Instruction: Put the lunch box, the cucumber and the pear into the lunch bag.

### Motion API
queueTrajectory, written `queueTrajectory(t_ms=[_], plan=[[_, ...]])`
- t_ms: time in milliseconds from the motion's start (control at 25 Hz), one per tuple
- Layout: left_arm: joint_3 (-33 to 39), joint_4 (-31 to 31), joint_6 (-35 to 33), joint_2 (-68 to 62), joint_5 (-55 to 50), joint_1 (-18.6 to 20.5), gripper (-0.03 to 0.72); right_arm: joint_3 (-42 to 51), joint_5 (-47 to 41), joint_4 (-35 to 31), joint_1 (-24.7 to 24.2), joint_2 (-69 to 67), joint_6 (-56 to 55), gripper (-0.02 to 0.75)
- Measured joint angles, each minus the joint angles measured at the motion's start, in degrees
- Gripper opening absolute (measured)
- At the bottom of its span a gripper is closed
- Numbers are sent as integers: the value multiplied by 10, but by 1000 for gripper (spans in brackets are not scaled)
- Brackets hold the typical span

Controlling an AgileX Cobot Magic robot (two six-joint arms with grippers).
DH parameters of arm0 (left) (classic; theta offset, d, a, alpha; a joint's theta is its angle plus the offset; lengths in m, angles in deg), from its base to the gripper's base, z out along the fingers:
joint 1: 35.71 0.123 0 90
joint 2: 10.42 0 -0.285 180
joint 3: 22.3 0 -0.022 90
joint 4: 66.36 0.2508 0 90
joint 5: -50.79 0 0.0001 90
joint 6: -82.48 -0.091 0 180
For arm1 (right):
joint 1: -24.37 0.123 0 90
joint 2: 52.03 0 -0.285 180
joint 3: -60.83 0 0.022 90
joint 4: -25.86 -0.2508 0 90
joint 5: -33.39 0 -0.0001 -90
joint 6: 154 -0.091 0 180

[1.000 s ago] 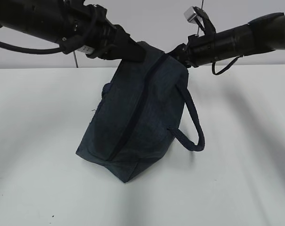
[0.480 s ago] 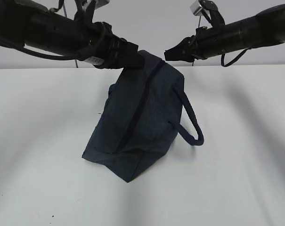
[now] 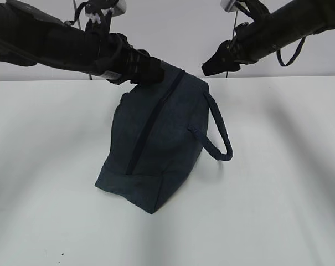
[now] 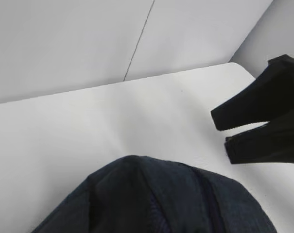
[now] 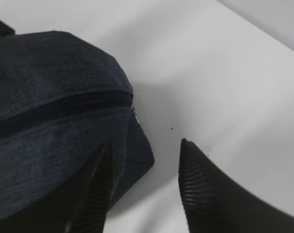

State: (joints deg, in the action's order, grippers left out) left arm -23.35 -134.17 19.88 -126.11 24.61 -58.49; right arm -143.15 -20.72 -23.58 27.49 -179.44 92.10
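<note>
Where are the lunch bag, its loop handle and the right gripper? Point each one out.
lunch bag (image 3: 156, 138), exterior view, on its navy side panel.
loop handle (image 3: 221, 133), exterior view, on the outer curve of the strap.
right gripper (image 5: 147, 189), right wrist view, midway between its open fingertips.

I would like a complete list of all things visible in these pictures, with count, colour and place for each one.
Dark navy fabric lunch bag: one, navy, middle of the table, tilted, zipper closed along its visible length.
Loop handle: one, navy, on the bag's right side.
White table: one, white, under the bag.
Pale wall: one, light grey, behind the table.
Lunch box, cucumber, pear: none visible.
Left pincer: one, black, at the bag's upper left corner; its tips are hidden.
Right pincer: one, black, open, off the bag, beside its upper right end.
</note>
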Motion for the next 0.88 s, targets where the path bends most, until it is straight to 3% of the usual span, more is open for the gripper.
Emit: queueTrajectory(t_ms=[120,320,640,880], plan=[[0,30,0,29,-8,0,362,0,-28,51,0,27,-66,356],[0,110,36,102,-27,0,380,0,-61,143,0,80,-172,356],[0,354,269,212,-101,14,380,0,-148,302,0,156,-388,356],[0,515,433,256,-242,50,380,0,-166,320,0,179,-463,356]])
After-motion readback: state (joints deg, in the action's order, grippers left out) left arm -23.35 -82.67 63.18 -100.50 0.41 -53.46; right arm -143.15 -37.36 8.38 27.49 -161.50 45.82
